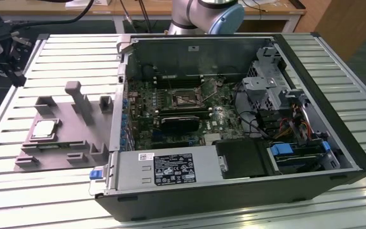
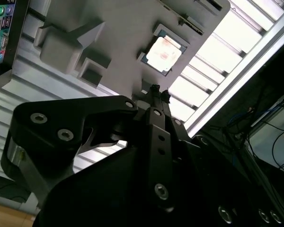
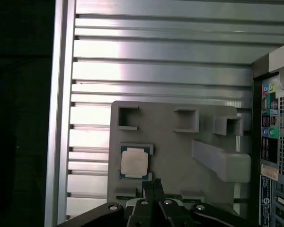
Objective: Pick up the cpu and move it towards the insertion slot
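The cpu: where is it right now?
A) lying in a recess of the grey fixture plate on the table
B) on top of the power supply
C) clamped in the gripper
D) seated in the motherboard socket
A: the cpu lies in its recess in the grey fixture plate beside the computer case, and the gripper is shut and holds nothing.

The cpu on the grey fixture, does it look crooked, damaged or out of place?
Nothing stands out. The cpu lies flat and square in its recess on the grey fixture, with no visible damage.
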Motion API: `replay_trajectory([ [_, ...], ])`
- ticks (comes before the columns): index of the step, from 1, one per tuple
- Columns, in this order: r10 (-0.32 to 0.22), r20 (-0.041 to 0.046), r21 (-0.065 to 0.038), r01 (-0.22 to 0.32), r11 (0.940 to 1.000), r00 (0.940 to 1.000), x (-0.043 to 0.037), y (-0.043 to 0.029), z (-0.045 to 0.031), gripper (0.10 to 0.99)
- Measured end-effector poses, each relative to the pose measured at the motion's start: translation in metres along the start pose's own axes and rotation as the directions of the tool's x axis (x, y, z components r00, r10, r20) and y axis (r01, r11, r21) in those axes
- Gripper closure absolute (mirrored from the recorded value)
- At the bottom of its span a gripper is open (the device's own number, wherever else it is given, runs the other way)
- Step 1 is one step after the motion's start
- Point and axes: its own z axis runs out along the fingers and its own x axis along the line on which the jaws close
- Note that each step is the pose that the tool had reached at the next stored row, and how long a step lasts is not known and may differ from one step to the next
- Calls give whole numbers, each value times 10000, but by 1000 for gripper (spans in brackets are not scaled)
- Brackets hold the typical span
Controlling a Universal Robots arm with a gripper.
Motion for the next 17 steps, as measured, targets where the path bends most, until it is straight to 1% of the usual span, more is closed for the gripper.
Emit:
replay_trajectory([
  [7, 1, 1, 0, -1, 10000, 10000, 10, -4, 128, 980],
  [17, 0, 23, 0, 0, 10000, 10000, 81, -10, 308, 980],
])
